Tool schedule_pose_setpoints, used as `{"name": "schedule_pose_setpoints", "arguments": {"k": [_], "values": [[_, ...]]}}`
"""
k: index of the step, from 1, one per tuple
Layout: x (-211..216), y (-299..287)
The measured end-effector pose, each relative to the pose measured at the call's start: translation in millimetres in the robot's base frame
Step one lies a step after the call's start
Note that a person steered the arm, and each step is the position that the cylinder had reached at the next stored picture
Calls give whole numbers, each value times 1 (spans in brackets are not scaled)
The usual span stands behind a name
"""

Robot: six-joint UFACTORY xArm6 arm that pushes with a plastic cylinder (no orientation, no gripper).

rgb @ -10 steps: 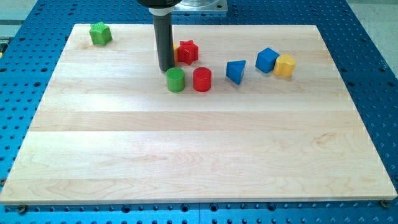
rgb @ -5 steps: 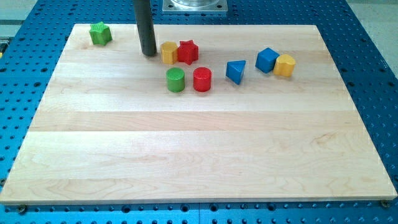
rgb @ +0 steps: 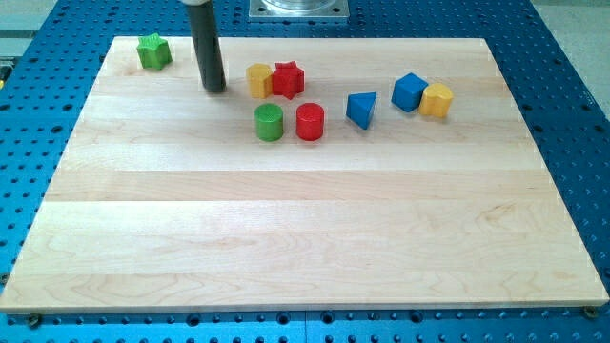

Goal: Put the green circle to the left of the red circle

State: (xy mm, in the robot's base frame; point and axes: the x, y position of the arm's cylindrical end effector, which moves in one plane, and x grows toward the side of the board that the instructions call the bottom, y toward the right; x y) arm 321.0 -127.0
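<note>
The green circle (rgb: 270, 122) stands on the wooden board, just left of the red circle (rgb: 310, 122), with a small gap between them. My tip (rgb: 214, 90) rests on the board up and to the left of the green circle, apart from it. It is also left of the yellow block (rgb: 258, 80).
A red star (rgb: 288, 79) touches the yellow block's right side. A green star (rgb: 152, 50) sits at the top left corner. A blue triangle (rgb: 360, 109), a blue cube (rgb: 409, 91) and a yellow block (rgb: 437, 99) lie to the right. The board's top edge (rgb: 400, 41) is near.
My tip has moved left and slightly up, away from the green circle and the yellow block, uncovering the yellow block. No block has moved.
</note>
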Motion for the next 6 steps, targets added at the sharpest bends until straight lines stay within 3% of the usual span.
{"name": "schedule_pose_setpoints", "arguments": {"k": [6], "values": [[6,2]]}}
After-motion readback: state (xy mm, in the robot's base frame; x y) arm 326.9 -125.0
